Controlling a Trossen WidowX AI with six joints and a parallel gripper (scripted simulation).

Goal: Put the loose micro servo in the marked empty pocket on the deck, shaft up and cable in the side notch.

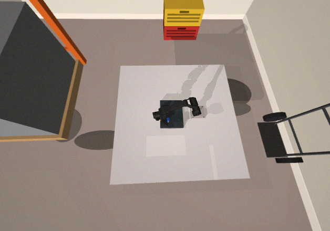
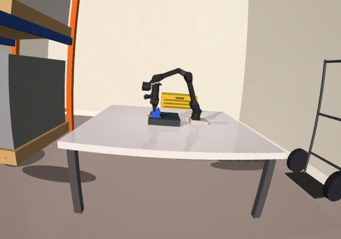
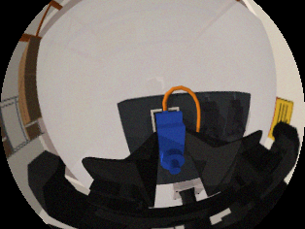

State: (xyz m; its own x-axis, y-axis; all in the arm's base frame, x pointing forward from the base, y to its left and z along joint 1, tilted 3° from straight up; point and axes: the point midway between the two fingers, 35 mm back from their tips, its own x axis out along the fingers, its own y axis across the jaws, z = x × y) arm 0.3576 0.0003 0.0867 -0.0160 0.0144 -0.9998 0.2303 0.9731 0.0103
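Observation:
The blue micro servo (image 1: 167, 119) (image 2: 156, 113) (image 3: 170, 128) is held upright, with its output shaft pointing up toward the wrist camera. My gripper (image 1: 165, 119) (image 2: 155, 109) (image 3: 170, 133) is shut on it. In the exterior view its ears and the body below them show above the dark deck (image 1: 177, 123) (image 2: 165, 121) (image 3: 138, 109), so the ears are not on the deck. In the wrist view the servo covers most of the pale pocket outline (image 3: 152, 118), whose far left corner shows. The orange cable (image 3: 181, 88) (image 2: 149, 115) loops out from the servo's far side. The notch is hidden.
Two dark fitted parts (image 3: 209, 114) (image 3: 236, 114) sit in the deck right of the pocket in the wrist view. The deck stands on the white table (image 1: 133, 103) (image 2: 124, 142), beside the arm's pale base plate (image 1: 202, 115) (image 2: 202, 122). Yellow drawers (image 1: 182, 17) (image 2: 178, 99) stand behind.

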